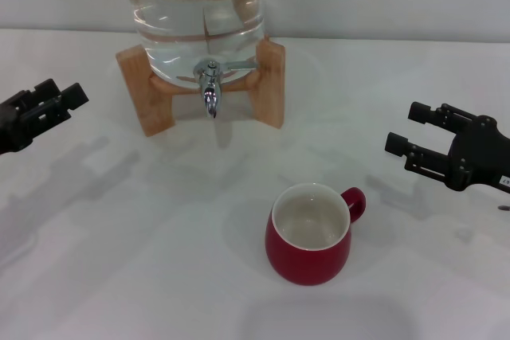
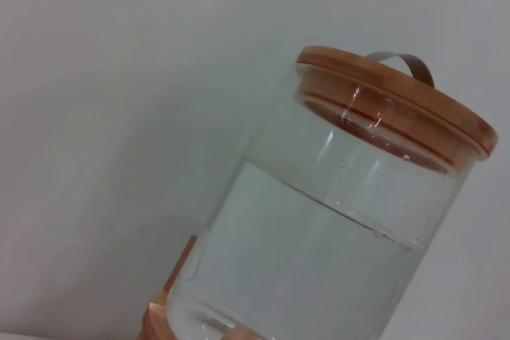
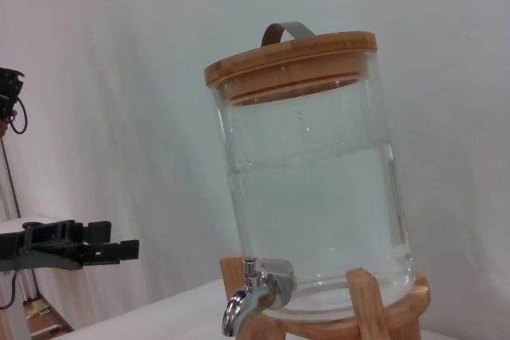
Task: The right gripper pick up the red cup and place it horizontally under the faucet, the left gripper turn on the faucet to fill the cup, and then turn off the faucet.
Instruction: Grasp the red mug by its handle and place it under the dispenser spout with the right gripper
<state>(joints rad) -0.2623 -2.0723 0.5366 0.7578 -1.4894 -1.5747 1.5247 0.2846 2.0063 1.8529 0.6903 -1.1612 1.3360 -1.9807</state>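
Observation:
The red cup (image 1: pixel 309 235) stands upright on the white table, off-white inside, its handle toward the right. The chrome faucet (image 1: pixel 209 87) sticks out of the clear water jug (image 1: pixel 198 5) on its wooden stand (image 1: pixel 151 89), behind and left of the cup; nothing flows from it. My right gripper (image 1: pixel 406 137) is open and empty at the right edge, to the right of and a little behind the cup. My left gripper (image 1: pixel 60 97) is open and empty at the far left. The faucet also shows in the right wrist view (image 3: pixel 251 296), with the left gripper (image 3: pixel 111 250) farther off.
The jug has a bamboo lid (image 3: pixel 291 57) with a metal handle; it also fills the left wrist view (image 2: pixel 335 228). A grey wall rises behind the table. Bare white tabletop (image 1: pixel 119 260) lies around the cup.

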